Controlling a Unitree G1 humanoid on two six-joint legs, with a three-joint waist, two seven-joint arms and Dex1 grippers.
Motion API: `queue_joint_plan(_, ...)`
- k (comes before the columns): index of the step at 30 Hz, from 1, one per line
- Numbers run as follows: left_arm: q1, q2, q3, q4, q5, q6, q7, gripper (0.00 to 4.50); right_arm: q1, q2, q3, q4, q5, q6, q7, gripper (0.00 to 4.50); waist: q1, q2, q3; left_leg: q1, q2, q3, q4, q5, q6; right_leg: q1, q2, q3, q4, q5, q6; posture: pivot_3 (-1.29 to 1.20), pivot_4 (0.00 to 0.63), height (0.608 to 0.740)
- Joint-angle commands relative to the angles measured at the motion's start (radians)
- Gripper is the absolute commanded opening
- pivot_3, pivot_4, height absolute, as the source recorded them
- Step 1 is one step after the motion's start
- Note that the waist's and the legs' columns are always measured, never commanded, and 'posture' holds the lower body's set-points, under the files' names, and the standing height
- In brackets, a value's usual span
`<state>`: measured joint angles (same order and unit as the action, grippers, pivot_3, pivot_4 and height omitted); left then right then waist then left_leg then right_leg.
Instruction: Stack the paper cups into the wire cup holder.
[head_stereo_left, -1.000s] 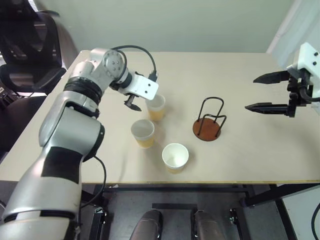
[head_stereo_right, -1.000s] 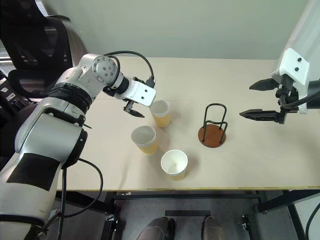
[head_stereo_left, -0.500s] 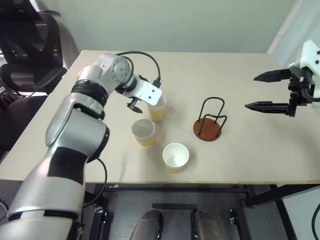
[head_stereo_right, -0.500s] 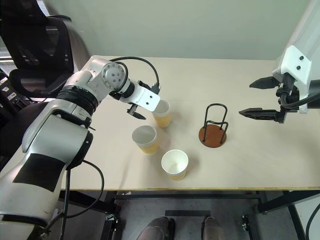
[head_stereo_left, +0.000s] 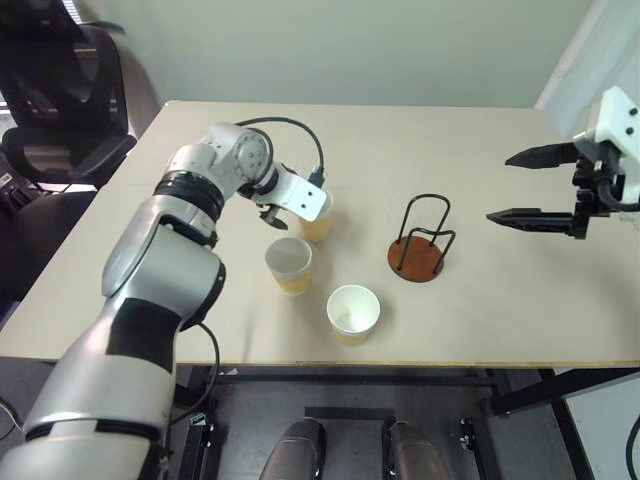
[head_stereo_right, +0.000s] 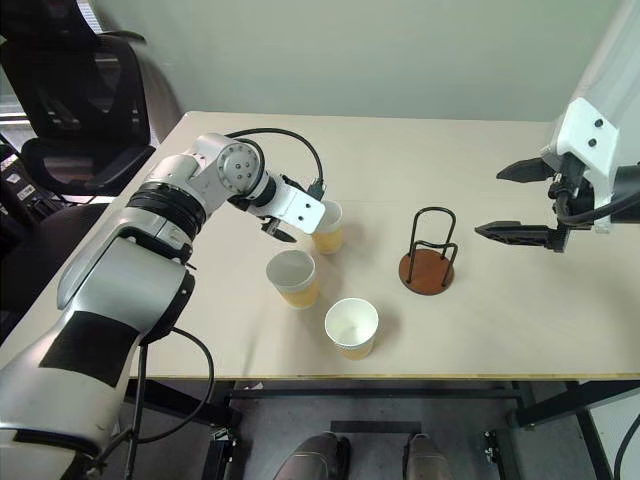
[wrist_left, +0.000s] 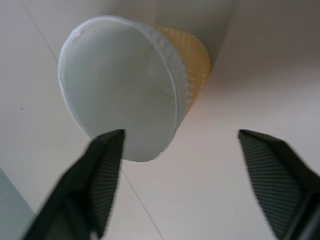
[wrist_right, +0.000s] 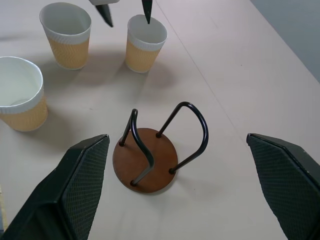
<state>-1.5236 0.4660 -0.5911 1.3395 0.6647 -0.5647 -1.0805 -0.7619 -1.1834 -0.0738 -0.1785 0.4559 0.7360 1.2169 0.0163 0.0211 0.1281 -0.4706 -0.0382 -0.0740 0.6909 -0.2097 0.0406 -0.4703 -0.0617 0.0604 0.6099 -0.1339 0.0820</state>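
Three paper cups (wrist_right: 145, 44) stand upright on the counter (head_stereo_left: 480, 310), left of the wire cup holder (head_stereo_left: 416, 243), which stands empty on its round brown base. The left gripper (wrist_right: 126, 11) hangs at the farthest cup, jaws spread, one finger (wrist_left: 102, 167) over its rim. The right gripper (head_stereo_left: 528, 186) hovers right of the holder, jaws spread wide, holding nothing.

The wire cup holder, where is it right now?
The holder stands on the table's right half in the head views, right of the three cups, with the right end effector hovering beyond it.
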Motion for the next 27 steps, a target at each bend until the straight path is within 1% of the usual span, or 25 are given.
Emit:
queue_joint_plan(1, -0.011, 0.003, -0.002, 0.003, 0.012, 0.003, 0.015, 2.47, -0.003, -0.018, -0.057, -0.029, 0.017, 0.002, -0.015, 4.50, -0.002, 0.000, 0.000, 0.001, -0.001, 0.001, 0.000, 0.000, 0.000, 0.000, 0.003, -0.002, 0.000, 0.000, 0.000, 0.00, 0.150, 0.740)
queue_joint_plan(2, -0.010, 0.003, -0.004, 0.003, 0.014, 0.003, 0.016, 2.09, 0.000, -0.018, -0.058, -0.031, 0.019, 0.001, -0.017, 4.50, -0.001, 0.000, 0.000, 0.001, -0.001, 0.002, 0.000, 0.000, 0.000, 0.000, 0.004, -0.002, 0.000, 0.000, 0.000, 0.00, 0.150, 0.740)
queue_joint_plan(3, -0.009, 0.003, -0.006, 0.004, 0.015, 0.004, 0.017, 1.74, 0.001, -0.018, -0.059, -0.033, 0.020, 0.002, -0.020, 4.50, -0.002, 0.000, 0.000, 0.000, 0.000, 0.001, 0.001, 0.000, 0.000, 0.000, 0.001, -0.001, 0.000, 0.000, 0.000, 0.00, 0.150, 0.740)
queue_joint_plan(4, -0.009, 0.003, -0.008, 0.004, 0.016, 0.005, 0.018, 1.41, 0.003, -0.018, -0.060, -0.034, 0.021, 0.002, -0.021, 4.50, -0.002, 0.000, 0.000, 0.001, -0.001, 0.002, 0.001, 0.000, 0.000, 0.000, 0.003, -0.002, 0.000, 0.000, 0.000, 0.00, 0.150, 0.740)
queue_joint_plan(5, -0.008, 0.004, -0.009, 0.004, 0.018, 0.005, 0.017, 0.94, 0.005, -0.019, -0.061, -0.035, 0.023, 0.002, -0.023, 4.50, -0.001, 0.000, 0.000, 0.001, -0.001, 0.002, 0.001, 0.000, 0.000, 0.000, 0.004, -0.002, 0.000, 0.001, 0.001, 0.00, 0.150, 0.740)
queue_joint_plan(6, -0.008, 0.004, -0.010, 0.005, 0.018, 0.005, 0.017, 0.61, 0.007, -0.020, -0.061, -0.035, 0.025, 0.002, -0.024, 4.50, -0.002, 0.000, 0.000, 0.000, 0.000, 0.001, 0.002, 0.000, 0.000, 0.001, 0.002, 0.000, 0.000, 0.001, 0.001, 0.00, 0.150, 0.740)
queue_joint_plan(7, -0.008, 0.004, -0.011, 0.005, 0.019, 0.005, 0.016, 0.26, 0.008, -0.021, -0.062, -0.036, 0.026, 0.002, -0.025, 4.50, -0.002, 0.000, 0.000, 0.000, -0.001, 0.001, 0.002, 0.000, 0.000, 0.001, 0.004, -0.002, 0.000, 0.001, 0.001, 0.00, 0.150, 0.740)
queue_joint_plan(8, -0.008, 0.005, -0.010, 0.005, 0.020, 0.005, 0.015, 0.05, 0.010, -0.022, -0.063, -0.035, 0.027, 0.002, -0.026, 4.50, -0.001, 0.000, 0.000, 0.000, -0.001, 0.002, 0.002, 0.000, 0.000, 0.001, 0.004, -0.002, 0.000, 0.001, 0.001, 0.00, 0.150, 0.740)
queue_joint_plan(9, -0.008, 0.005, -0.010, 0.005, 0.020, 0.005, 0.013, 0.05, 0.011, -0.022, -0.063, -0.035, 0.026, 0.001, -0.025, 4.50, -0.001, 0.000, 0.000, 0.000, 0.000, 0.001, 0.003, 0.000, 0.000, 0.001, 0.002, 0.000, 0.001, 0.001, 0.001, 0.00, 0.150, 0.740)
queue_joint_plan(10, -0.008, 0.005, -0.010, 0.006, 0.021, 0.006, 0.012, 0.05, 0.012, -0.022, -0.063, -0.035, 0.026, 0.001, -0.025, 4.50, 0.000, 0.000, 0.000, 0.000, -0.001, 0.002, 0.003, 0.000, 0.000, 0.001, 0.005, -0.003, 0.001, 0.001, 0.001, 0.00, 0.150, 0.740)
queue_joint_plan(11, -0.008, 0.005, -0.009, 0.006, 0.021, 0.006, 0.008, 0.05, 0.013, -0.023, -0.063, -0.035, 0.026, 0.001, -0.024, 4.50, 0.000, 0.000, 0.000, 0.000, -0.001, 0.001, 0.003, 0.000, 0.000, 0.001, 0.002, -0.001, 0.000, 0.001, 0.001, 0.00, 0.150, 0.740)
queue_joint_plan(13, -0.009, 0.006, -0.006, 0.006, 0.018, 0.008, -0.008, 0.05, 0.015, -0.025, -0.062, -0.032, 0.025, -0.001, -0.020, 4.50, -0.001, 0.000, 0.000, 0.000, -0.001, 0.002, 0.003, 0.000, 0.001, 0.001, 0.006, -0.003, 0.001, 0.001, 0.001, 0.00, 0.150, 0.740)
queue_joint_plan(15, -0.012, 0.008, -0.002, 0.007, 0.014, 0.011, -0.026, 0.05, 0.016, -0.028, -0.059, -0.031, 0.025, -0.001, -0.015, 4.50, -0.001, 0.000, 0.000, 0.000, -0.001, 0.001, 0.004, 0.000, 0.001, 0.001, 0.003, -0.001, 0.000, 0.001, 0.001, 0.00, 0.150, 0.740)
queue_joint_plan(16, -0.016, 0.012, -0.002, 0.007, 0.014, 0.011, -0.040, 0.05, 0.017, -0.030, -0.058, -0.030, 0.024, -0.001, -0.011, 4.50, -0.001, 0.000, 0.000, 0.001, -0.002, 0.002, 0.004, 0.000, 0.001, 0.001, 0.007, -0.004, 0.001, 0.001, 0.001, 0.00, 0.150, 0.740)
queue_joint_plan(17, -0.019, 0.014, -0.002, 0.008, 0.014, 0.011, -0.050, 0.05, 0.018, -0.032, -0.057, -0.029, 0.024, -0.002, -0.008, 4.50, -0.001, 0.000, 0.000, 0.000, -0.001, 0.001, 0.004, -0.001, 0.001, 0.001, 0.002, -0.001, 0.000, 0.002, 0.001, 0.00, 0.150, 0.740)
queue_joint_plan(19, -0.038, 0.025, -0.007, 0.009, 0.021, 0.014, -0.071, 0.05, 0.018, -0.040, -0.053, -0.018, 0.020, -0.005, 0.002, 4.50, -0.001, 0.000, 0.000, 0.000, -0.002, 0.002, 0.004, -0.001, 0.001, 0.001, 0.005, -0.003, 0.000, 0.002, 0.001, 0.00, 0.150, 0.740)
queue_joint_plan(20, -0.052, 0.029, -0.008, 0.010, 0.024, 0.016, -0.079, 0.05, 0.019, -0.046, -0.051, -0.010, 0.017, -0.009, 0.008, 4.50, -0.002, 0.000, 0.000, 0.000, -0.001, 0.001, 0.004, -0.001, 0.001, 0.001, 0.002, 0.000, 0.000, 0.002, 0.001, 0.00, 0.150, 0.740)
queue_joint_plan(21, -0.065, 0.031, -0.007, 0.010, 0.025, 0.019, -0.086, 0.05, 0.022, -0.051, -0.049, -0.003, 0.014, -0.012, 0.013, 4.50, -0.001, 0.000, 0.000, 0.000, -0.001, 0.002, 0.004, -0.001, 0.001, 0.001, 0.005, -0.003, 0.000, 0.002, 0.001, 0.00, 0.150, 0.740)
queue_joint_plan(23, -0.097, 0.031, -0.007, 0.011, 0.030, 0.028, -0.088, 0.05, 0.030, -0.058, -0.048, 0.014, 0.005, -0.024, 0.022, 4.50, -0.001, 0.000, 0.000, -0.001, 0.000, 0.000, 0.005, -0.001, 0.001, 0.001, 0.002, 0.000, 0.000, 0.002, 0.001, 0.00, 0.150, 0.740)
queue_joint_plan(24, -0.107, 0.030, -0.008, 0.011, 0.032, 0.031, -0.087, 0.05, 0.033, -0.061, -0.047, 0.019, 0.003, -0.029, 0.024, 4.50, 0.001, -0.001, 0.000, -0.001, -0.002, 0.001, 0.004, -0.001, 0.001, 0.001, 0.006, -0.004, 0.000, 0.001, 0.001, 0.00, 0.150, 0.740)
queue_joint_plan(26, -0.133, 0.026, -0.003, 0.014, 0.031, 0.038, -0.099, 0.05, 0.040, -0.065, -0.046, 0.027, 0.001, -0.035, 0.027, 4.50, 0.002, -0.001, 0.000, -0.001, 0.000, -0.001, 0.005, -0.001, 0.001, 0.001, 0.001, 0.001, -0.001, 0.001, 0.001, 0.00, 0.150, 0.740)
queue_joint_plan(27, -0.154, 0.021, 0.004, 0.015, 0.025, 0.043, -0.113, 0.05, 0.047, -0.067, -0.049, 0.030, 0.000, -0.037, 0.028, 4.50, 0.003, 0.000, 0.000, 0.000, -0.002, 0.001, 0.004, -0.001, 0.001, 0.001, 0.006, -0.004, -0.001, 0.001, 0.001, 0.00, 0.150, 0.740)
